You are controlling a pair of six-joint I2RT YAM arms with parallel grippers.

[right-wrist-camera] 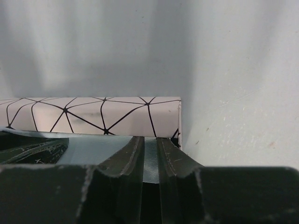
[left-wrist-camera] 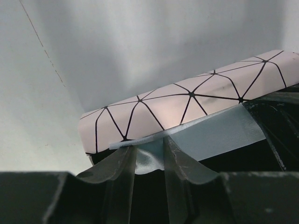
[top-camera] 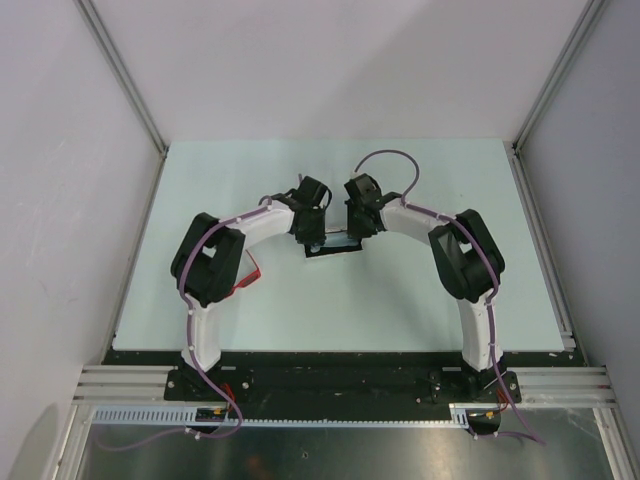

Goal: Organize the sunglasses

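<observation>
Left pincer [left-wrist-camera: 149, 150]: jaws a little apart, black fingertips [left-wrist-camera: 119, 163] on either side of the near edge of a flat light-blue square cloth [left-wrist-camera: 219, 133]. A fold of that edge sagging into the gap; no clamp on it to be made out.

Right pincer [right-wrist-camera: 150, 140]: jaws parted by a narrow slit, the same pale blue fabric showing through the gap. Nothing visibly pinched there either.

Just beyond both sets of fingers, a white oblong case with a thin black geometric line pattern [left-wrist-camera: 187, 100], lying lengthwise across each wrist view. Cloth resting against its lower side. Glossy dark surface at the right of the left wrist view and the left of the right wrist view, touching the cloth.

From above, both pincers close together over the middle of the pale worktop [top-camera: 400, 300], pointed down at the case and cloth between them.

Small sunglasses with a thin bright-red plastic frame [top-camera: 246, 275]: flat on the worktop, well apart from the case, beside and partly under the dark elbow of the left arm. A good part of the red frame visible.
</observation>
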